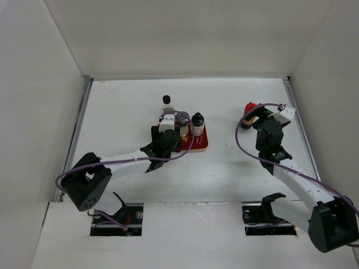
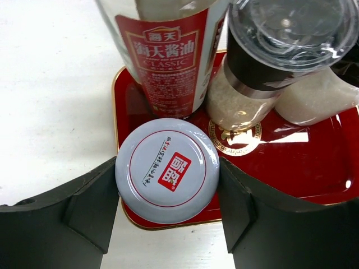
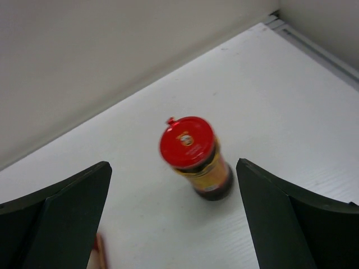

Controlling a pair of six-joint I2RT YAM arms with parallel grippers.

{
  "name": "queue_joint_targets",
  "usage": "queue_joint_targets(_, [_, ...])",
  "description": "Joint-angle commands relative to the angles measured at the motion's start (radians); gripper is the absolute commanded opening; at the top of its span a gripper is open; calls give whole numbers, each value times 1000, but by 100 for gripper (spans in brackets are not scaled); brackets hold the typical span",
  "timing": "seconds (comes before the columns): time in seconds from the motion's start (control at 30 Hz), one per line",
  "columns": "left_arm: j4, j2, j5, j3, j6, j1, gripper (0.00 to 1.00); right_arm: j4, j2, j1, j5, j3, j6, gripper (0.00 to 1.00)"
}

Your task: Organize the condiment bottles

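My left gripper (image 2: 167, 185) is shut on a grey-lidded jar (image 2: 167, 170), both fingers against its lid, over the near-left corner of the red tray (image 2: 314, 162). Behind it on the tray stand a red-labelled soy sauce bottle (image 2: 168, 56), a clear-topped grinder with pale contents (image 2: 263, 67) and another pale jar (image 2: 317, 101). From above, the left gripper (image 1: 167, 130) is at the tray's (image 1: 201, 143) left side. My right gripper (image 3: 174, 185) is open, fingers apart and still short of a red-capped dark bottle (image 3: 196, 159) standing on the table, not touching it. That bottle (image 1: 249, 107) stands far right.
White walls enclose the table on three sides. A metal rail (image 3: 314, 42) runs along the right edge close to the red-capped bottle. The red tray's edge shows past my right gripper's left finger. The black cap of the tall bottle (image 1: 166, 100) rises behind the left gripper.
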Motion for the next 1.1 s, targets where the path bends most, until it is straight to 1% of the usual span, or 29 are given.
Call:
queue_joint_targets(0.0, [87, -52, -57, -13, 16, 3, 59, -84, 65, -70, 13, 78, -8, 100])
queue_joint_targets(0.17, [102, -95, -62, -57, 6, 0, 80, -135, 212, -89, -54, 177, -20, 100])
queue_joint_targets(0.23, [111, -125, -62, -77, 4, -1, 85, -129, 249, -89, -68, 202, -34, 100])
queue_joint_targets(0.3, [113, -173, -62, -102, 3, -3, 88, -127, 283, -92, -91, 225, -52, 100])
queue_joint_targets(0.4, [125, -222, -56, -130, 0, -9, 89, -141, 336, -112, -137, 259, -52, 100])
queue_joint_targets(0.57, [148, -251, -45, -151, -14, -23, 90, -159, 427, -133, -152, 315, -47, 100])
queue_joint_targets(0.67, [183, -270, -18, -168, -22, -20, 90, -181, 488, -143, -203, 355, -44, 100])
queue_joint_targets(0.8, [214, -293, 4, -188, -33, -11, 90, -182, 542, -147, -224, 369, -41, 100])
queue_joint_targets(0.83, [219, -293, 10, -189, -33, -6, 90, -181, 550, -152, -221, 369, -38, 98])
queue_joint_targets(0.9, [222, -294, 21, -196, -37, -3, 90, -175, 556, -153, -212, 366, -32, 90])
queue_joint_targets(1.07, [233, -300, 33, -197, -42, 2, 90, -160, 530, -149, -145, 343, -37, 58])
